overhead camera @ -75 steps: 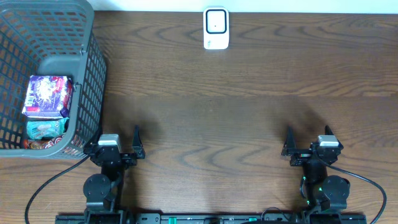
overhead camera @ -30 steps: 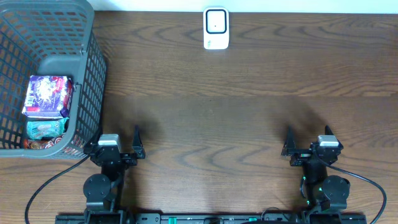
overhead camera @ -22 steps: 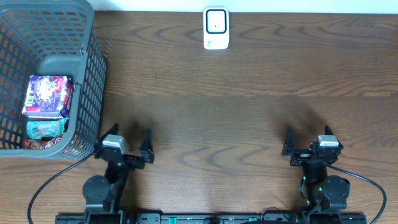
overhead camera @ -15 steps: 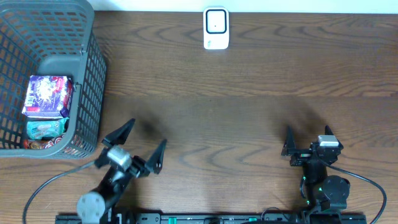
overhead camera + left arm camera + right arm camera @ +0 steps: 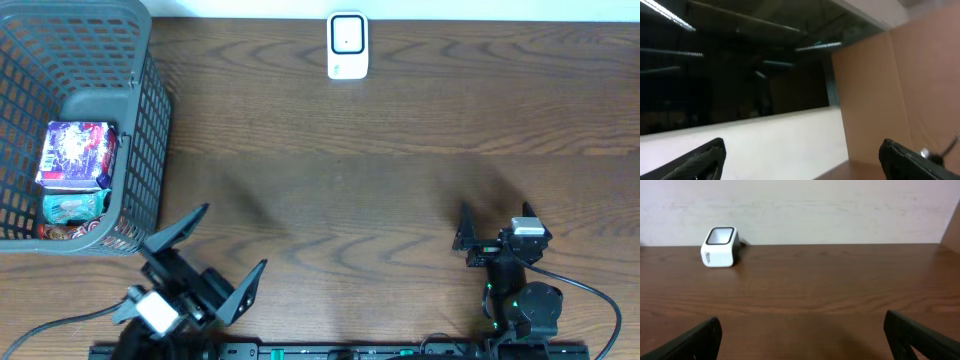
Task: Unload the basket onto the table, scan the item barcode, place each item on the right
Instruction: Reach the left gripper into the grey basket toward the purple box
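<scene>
The white barcode scanner [image 5: 347, 45] stands at the table's far edge, also seen in the right wrist view as the scanner [image 5: 720, 246]. Items lie in the grey basket [image 5: 140, 150] at the left: a purple packet [image 5: 75, 153], a teal packet [image 5: 72, 207] and a red one [image 5: 75, 231]. My left gripper [image 5: 218, 258] is raised near the front edge, right of the basket, open and empty; its camera shows only wall and ceiling between the left gripper's fingertips [image 5: 802, 147]. My right gripper [image 5: 495, 222] rests low at the front right, open and empty [image 5: 802, 320].
The basket's mesh wall [image 5: 150, 200] rises just left of the left arm. A black cable [image 5: 590, 295] loops off the right arm's base. Brown wooden tabletop [image 5: 360, 180] lies between the arms and the scanner.
The left arm has lifted off its rest and swung, its open gripper now tilted and pointing upward. The right arm has not moved.
</scene>
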### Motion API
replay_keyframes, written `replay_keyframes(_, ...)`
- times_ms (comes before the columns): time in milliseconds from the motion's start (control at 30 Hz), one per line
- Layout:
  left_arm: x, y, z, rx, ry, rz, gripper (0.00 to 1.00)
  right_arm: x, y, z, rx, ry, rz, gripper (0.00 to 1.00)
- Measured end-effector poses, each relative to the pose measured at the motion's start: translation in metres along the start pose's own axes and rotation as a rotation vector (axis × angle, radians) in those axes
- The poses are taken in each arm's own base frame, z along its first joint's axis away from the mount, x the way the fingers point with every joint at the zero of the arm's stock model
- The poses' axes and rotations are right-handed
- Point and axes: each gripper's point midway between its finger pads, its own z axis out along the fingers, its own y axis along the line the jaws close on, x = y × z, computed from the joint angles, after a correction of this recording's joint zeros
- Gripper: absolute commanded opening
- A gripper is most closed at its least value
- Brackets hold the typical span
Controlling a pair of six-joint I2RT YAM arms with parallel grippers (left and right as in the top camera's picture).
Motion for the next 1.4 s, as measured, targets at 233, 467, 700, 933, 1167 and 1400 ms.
replay_keyframes(233, -0.015, 0.034, 0.040, -0.092, 0.149, -0.139, 0.98, 0.000, 0.000, 0.000, 0.000, 0.000, 0.000, 0.99)
replay_keyframes(467, -0.005, 0.046, 0.062, -0.047, 0.202, -0.175, 0.98, 0.000, 0.000, 0.000, 0.000, 0.000, 0.000, 0.99)
replay_keyframes(700, -0.019, 0.063, 0.079, -0.068, 0.140, -0.177, 0.98, 0.000, 0.000, 0.000, 0.000, 0.000, 0.000, 0.99)
replay_keyframes(933, -0.050, 0.098, 0.128, -0.131, 0.209, -0.251, 0.98, 0.000, 0.000, 0.000, 0.000, 0.000, 0.000, 0.99)
replay_keyframes(1167, -0.032, 0.188, 0.146, -0.385, 0.429, -0.324, 0.98, 0.000, 0.000, 0.000, 0.000, 0.000, 0.000, 0.99)
replay_keyframes(1400, -0.015, 0.289, 0.102, -0.685, 0.508, -0.293, 0.98, 0.000, 0.000, 0.000, 0.000, 0.000, 0.000, 0.99)
